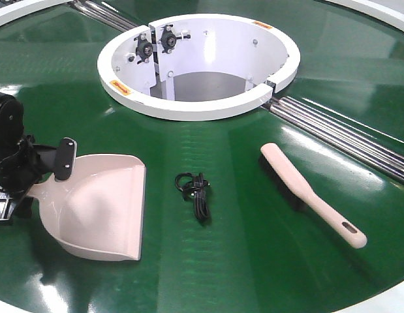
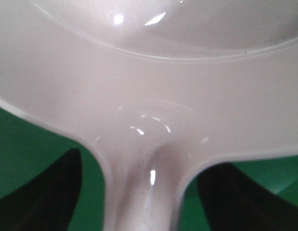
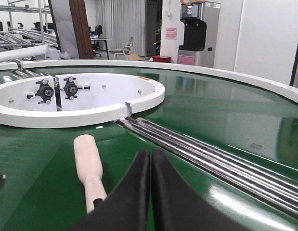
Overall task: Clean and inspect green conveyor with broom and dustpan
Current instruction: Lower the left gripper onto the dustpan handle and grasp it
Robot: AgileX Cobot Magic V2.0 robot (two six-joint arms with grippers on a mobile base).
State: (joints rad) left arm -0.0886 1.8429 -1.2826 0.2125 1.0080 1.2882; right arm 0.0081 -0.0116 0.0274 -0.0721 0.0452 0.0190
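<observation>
The pale pink dustpan (image 1: 104,205) lies on the green conveyor (image 1: 241,261) at the left, its lip facing right. My left gripper (image 1: 50,177) is at its rear, open. In the left wrist view the dustpan (image 2: 153,82) handle runs between my left gripper (image 2: 149,163) fingers (image 2: 43,192), with green belt showing on both sides. The pink broom (image 1: 306,192) lies at the right, bristles down. In the right wrist view my right gripper (image 3: 151,153) is shut and empty, low over the conveyor (image 3: 226,115), just right of the broom (image 3: 88,159) handle.
A small coiled black cord (image 1: 195,192) lies on the belt between dustpan and broom. The white ring hub (image 1: 188,107) stands behind them. Steel rollers (image 1: 345,137) run from the hub to the right. The same rollers (image 3: 211,154) pass right of my right gripper.
</observation>
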